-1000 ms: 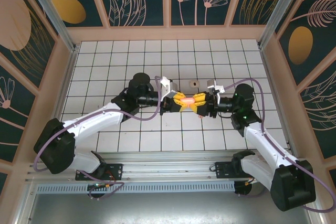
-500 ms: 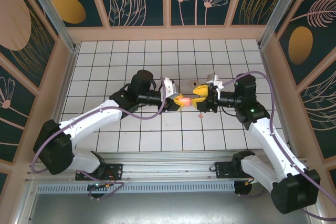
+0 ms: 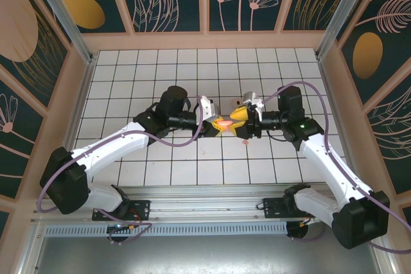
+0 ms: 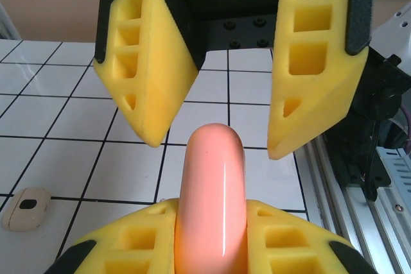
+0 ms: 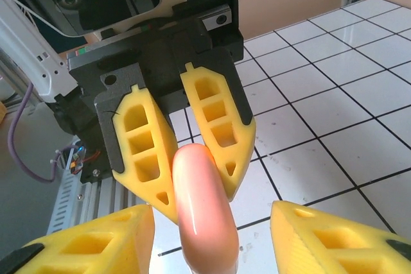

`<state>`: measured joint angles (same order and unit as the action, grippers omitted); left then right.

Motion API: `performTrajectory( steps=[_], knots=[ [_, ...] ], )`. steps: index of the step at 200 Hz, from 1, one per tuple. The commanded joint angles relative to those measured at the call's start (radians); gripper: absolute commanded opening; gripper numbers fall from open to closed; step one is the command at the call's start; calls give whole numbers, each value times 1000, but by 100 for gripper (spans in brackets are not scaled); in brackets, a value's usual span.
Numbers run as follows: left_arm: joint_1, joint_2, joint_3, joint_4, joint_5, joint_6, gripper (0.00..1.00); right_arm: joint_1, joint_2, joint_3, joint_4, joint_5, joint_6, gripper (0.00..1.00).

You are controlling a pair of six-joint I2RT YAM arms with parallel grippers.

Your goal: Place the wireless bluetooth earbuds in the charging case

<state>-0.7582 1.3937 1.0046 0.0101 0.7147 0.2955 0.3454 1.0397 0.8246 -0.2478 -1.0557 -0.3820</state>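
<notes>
The charging case [image 4: 210, 178] is a glossy salmon-pink pebble held above the tiles, and my left gripper [image 4: 210, 216] is shut on one end of it. In the top view the case [image 3: 225, 122] hangs between the two grippers at mid-table. My right gripper [image 5: 212, 222] is open, and its yellow fingers [image 5: 321, 242] stand on either side of the case's free end [image 5: 202, 222] with gaps on both sides. A small cream piece with a dark dot [image 4: 26, 208] lies on a tile beside them. A tiny pale pink piece [image 3: 246, 142], an earbud by its look, rests near the right gripper [image 3: 239, 120].
White grid tiles [image 3: 192, 75] spread out behind and to both sides of the arms. Wooden-framed patterned walls [image 3: 205, 36] close the table in at the back and sides. An aluminium rail [image 3: 205, 194] runs along the near edge by the arm bases.
The right gripper let go of the case, drew back to the right, then came in again, open, around the case's free end. The left gripper kept hold of the case.
</notes>
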Motion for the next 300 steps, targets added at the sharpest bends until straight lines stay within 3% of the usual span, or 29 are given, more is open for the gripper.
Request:
performTrajectory(
  steps=[1, 114, 146, 170, 208, 300],
  knots=[
    [-4, -29, 16, 5, 17, 15, 16, 9, 14, 45, -35, -49, -41, 48],
    [-4, -42, 6, 41, 37, -10, 17, 8, 59, 65, -85, -102, -73, 45],
    [-4, -45, 7, 44, 38, -15, 17, 8, 60, 68, -90, -104, -74, 34],
    [-3, -45, 4, 50, 27, -23, 28, 4, 48, 67, -83, -102, -74, 21],
    [2, -84, -86, 177, 14, -80, 45, -58, -15, 25, -3, -193, -41, 19],
    [9, -73, -121, 322, 171, -200, 47, -78, -28, -3, 39, -274, -17, 19]
  ],
)
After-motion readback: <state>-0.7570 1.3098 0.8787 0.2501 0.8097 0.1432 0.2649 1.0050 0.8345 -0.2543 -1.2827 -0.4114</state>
